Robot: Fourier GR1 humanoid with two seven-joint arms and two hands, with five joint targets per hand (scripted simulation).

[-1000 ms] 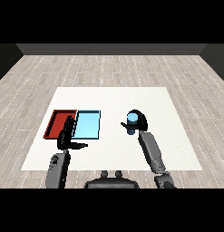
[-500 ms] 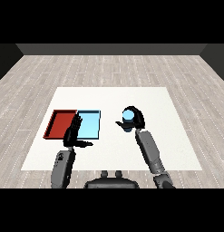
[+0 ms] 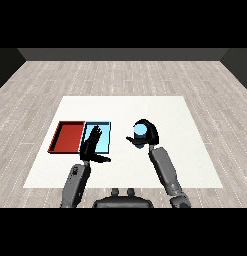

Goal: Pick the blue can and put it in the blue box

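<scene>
— Looking at the big white table first: what sits on it?
— Two trays side by side at nine o'clock. The red tray is outside, the blue tray inside, waiting for the can.
— Where is the blue can?
— At three o'clock from the blue tray. The right hand curls around it to carry it.
— And the left hand?
— Its fingers are straight, holding nothing, over the blue tray's near edge.
</scene>
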